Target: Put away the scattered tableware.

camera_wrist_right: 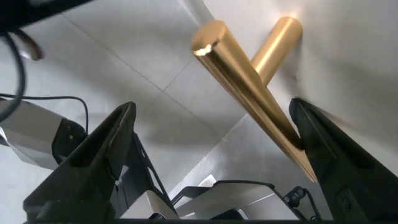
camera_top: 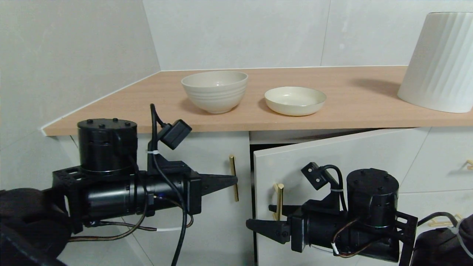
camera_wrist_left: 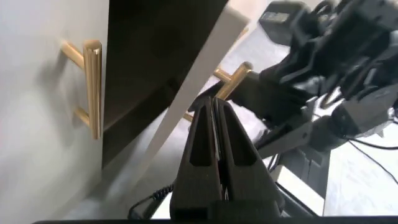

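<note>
Two pieces of tableware stand on the wooden counter: a deep ribbed cream bowl and, to its right, a shallow cream bowl. Below the counter, the right cabinet door hangs partly open. My right gripper is open, with that door's gold handle between its fingers. My left gripper is shut and empty. It points at the gap between the doors, beside the closed left door's gold handle.
A tall white ribbed lampshade-like object stands at the counter's right end. Tiled walls close off the back and the left side. The cabinet's dark inside shows behind the open door. More gold handles sit on the drawers to the right.
</note>
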You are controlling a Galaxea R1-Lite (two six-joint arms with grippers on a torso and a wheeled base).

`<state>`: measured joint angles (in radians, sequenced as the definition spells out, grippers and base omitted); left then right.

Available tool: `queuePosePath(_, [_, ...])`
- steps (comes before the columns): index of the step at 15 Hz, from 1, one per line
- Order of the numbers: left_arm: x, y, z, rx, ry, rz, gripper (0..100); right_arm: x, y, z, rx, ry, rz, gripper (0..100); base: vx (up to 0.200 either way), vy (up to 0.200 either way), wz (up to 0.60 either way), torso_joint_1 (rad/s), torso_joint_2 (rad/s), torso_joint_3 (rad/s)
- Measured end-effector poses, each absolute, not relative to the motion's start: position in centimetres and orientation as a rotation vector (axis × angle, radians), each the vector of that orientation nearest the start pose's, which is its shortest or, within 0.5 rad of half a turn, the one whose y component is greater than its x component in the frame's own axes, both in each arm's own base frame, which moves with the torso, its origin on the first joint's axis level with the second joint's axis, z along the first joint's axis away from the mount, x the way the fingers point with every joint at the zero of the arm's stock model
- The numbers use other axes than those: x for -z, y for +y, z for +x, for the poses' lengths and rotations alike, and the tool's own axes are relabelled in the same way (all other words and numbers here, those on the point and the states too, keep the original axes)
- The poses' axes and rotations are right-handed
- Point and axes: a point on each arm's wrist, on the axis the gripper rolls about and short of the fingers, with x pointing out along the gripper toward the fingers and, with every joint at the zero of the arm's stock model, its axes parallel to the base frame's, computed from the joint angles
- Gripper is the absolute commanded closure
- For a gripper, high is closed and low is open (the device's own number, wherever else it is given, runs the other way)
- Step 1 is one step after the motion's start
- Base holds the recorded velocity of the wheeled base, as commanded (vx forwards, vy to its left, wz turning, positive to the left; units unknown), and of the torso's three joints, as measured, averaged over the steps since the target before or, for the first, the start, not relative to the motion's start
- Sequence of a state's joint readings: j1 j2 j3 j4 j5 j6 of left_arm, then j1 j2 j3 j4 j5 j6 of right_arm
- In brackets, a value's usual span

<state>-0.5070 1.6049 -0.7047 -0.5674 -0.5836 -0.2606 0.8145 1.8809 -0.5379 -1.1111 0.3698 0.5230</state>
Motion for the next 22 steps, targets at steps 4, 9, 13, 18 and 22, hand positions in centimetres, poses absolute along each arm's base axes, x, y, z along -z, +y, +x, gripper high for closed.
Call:
queuePosePath(4, [-15.4, -16.3, 25.4, 0.992, 0.422, -0.229, 100, -10.8, 22.5, 20.1, -1.085, 0.543, 0.403, 0, 0.0, 0.0, 0.0, 0.0, 0.0, 0.0])
queuePosePath(9, [-12.9, -17.1, 26.6, 0.955, 0.471, -0.226, 100, -10.7, 22.6, 20.0, -1.086, 0.546, 0.402, 0, 0.0, 0.0, 0.0, 0.0, 0.0, 0.0])
queuePosePath(13, [-12.9, -17.8, 26.9, 0.977, 0.409, -0.248, 100, -10.7, 22.6, 20.0, -1.085, 0.546, 0.404, 0, 0.0, 0.0, 0.0, 0.0, 0.0, 0.0])
queuePosePath(18, [-12.4, -19.0, 26.6, 1.011, 0.424, -0.259, 100, -10.8, 22.5, 20.0, -1.084, 0.543, 0.401, 0, 0.0, 0.0, 0.0, 0.0, 0.0, 0.0])
queuePosePath(22, [-12.1, -20.4, 26.5, 1.049, 0.365, -0.259, 100, -10.8, 22.1, 20.0, -1.074, 0.534, 0.401, 0, 0.0, 0.0, 0.0, 0.0, 0.0, 0.0])
